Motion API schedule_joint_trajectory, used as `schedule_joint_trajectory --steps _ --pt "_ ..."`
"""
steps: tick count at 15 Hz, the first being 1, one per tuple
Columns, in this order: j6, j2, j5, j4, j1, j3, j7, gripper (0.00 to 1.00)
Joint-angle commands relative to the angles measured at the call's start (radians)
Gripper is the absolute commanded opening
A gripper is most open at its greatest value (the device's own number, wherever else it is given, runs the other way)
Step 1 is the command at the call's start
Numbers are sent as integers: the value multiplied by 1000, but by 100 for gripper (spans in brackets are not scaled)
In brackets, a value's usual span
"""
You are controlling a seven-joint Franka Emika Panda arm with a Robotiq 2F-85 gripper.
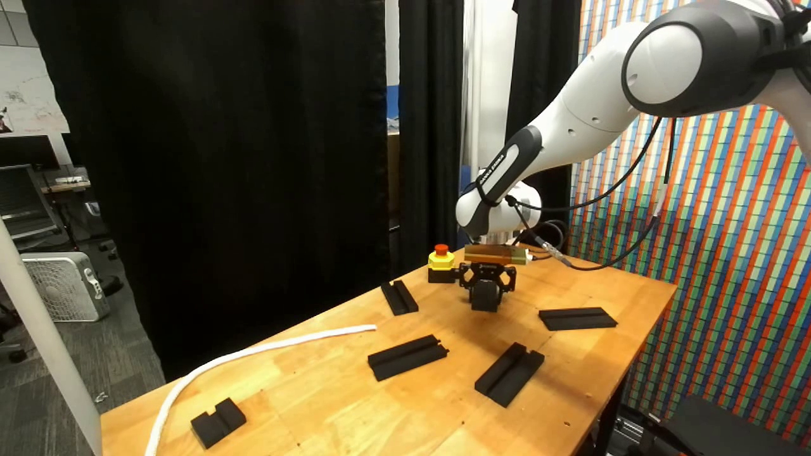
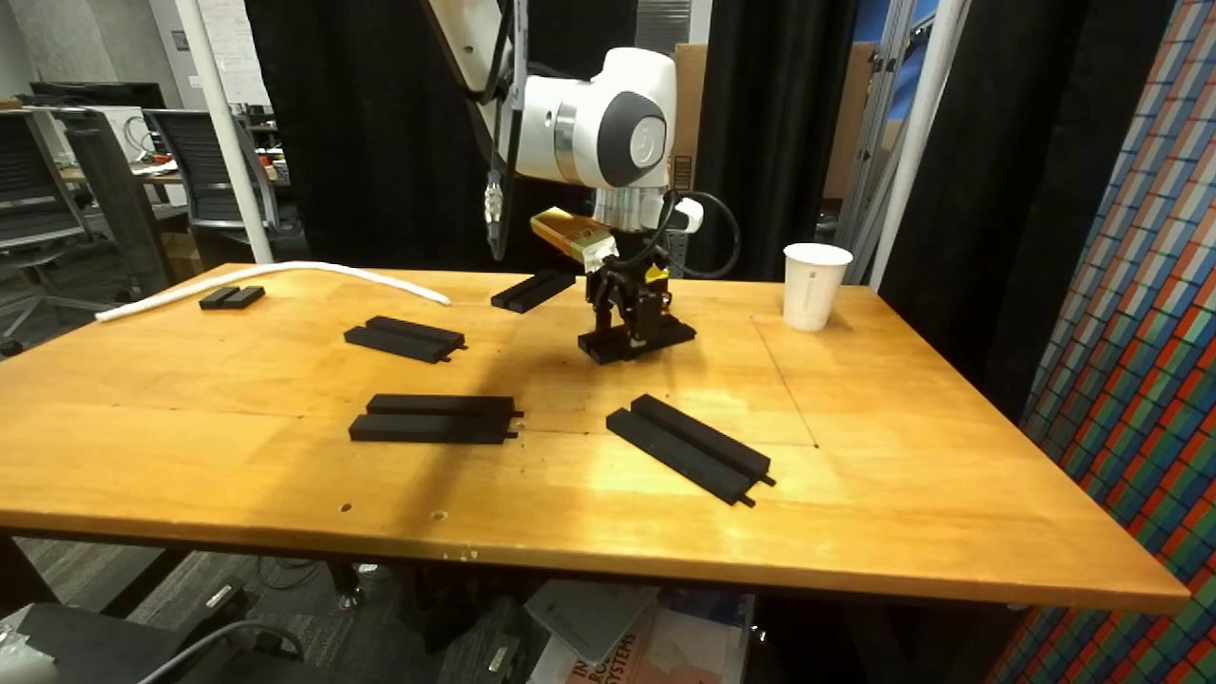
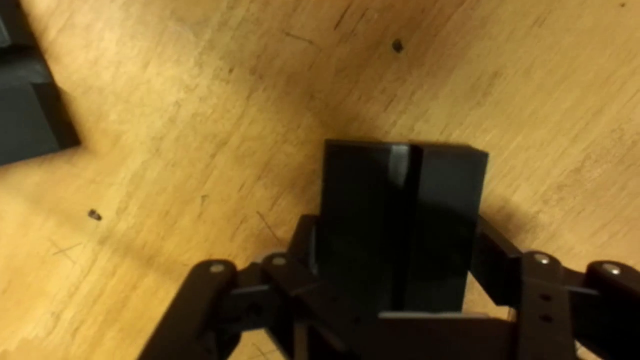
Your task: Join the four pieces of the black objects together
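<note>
Lab corner: black curtain [image 1: 234, 158] behind a wooden counter [image 2: 902, 513], coloured wall [image 1: 728, 253] along the right edge in both exterior views. White robot arm [image 1: 583, 114] spans from the upper right down over the counter in an exterior view. End effector [image 3: 397, 245] is clamped on a grooved black bar [image 3: 367, 215]; in the wrist view the jaws sit against both long sides, bar at lower centre. That bar touches the counter. Three others lie flat and apart in an exterior view: left bar [image 2: 404, 339] left of centre, near bar [image 2: 427, 425] below it, slanted bar [image 2: 689, 449] lower right of centre, angled down to the right. All three pegged at the right end. Same frame, black too: back block [image 2: 534, 292] at upper centre, left of the end effector, grooved, set diagonally; short block [image 2: 232, 298] at upper left, near a white cord [image 1: 272, 344] that curves along the counter in both exterior views. White paper cup [image 2: 815, 288] upright at upper right, apart from the end effector. Stop button [image 1: 441, 259], red on yellow, shows just left of the end effector in an exterior view; fan [image 1: 63, 288] at the left edge there.
</note>
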Motion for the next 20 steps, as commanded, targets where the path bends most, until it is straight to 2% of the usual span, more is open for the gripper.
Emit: schedule_joint_trajectory --steps 1,7,11,16,18,20 --pt "-34 12 29 33 -8 2 -19 47" --pt "-80 -50 43 -45 60 -8 194 45" --pt "-49 -134 13 -147 141 -8 414 45" --pt "16 -302 -51 -333 224 -4 681 45" --pt "23 -354 -73 -376 230 24 723 45" --pt "37 -369 -33 -389 218 80 676 45"
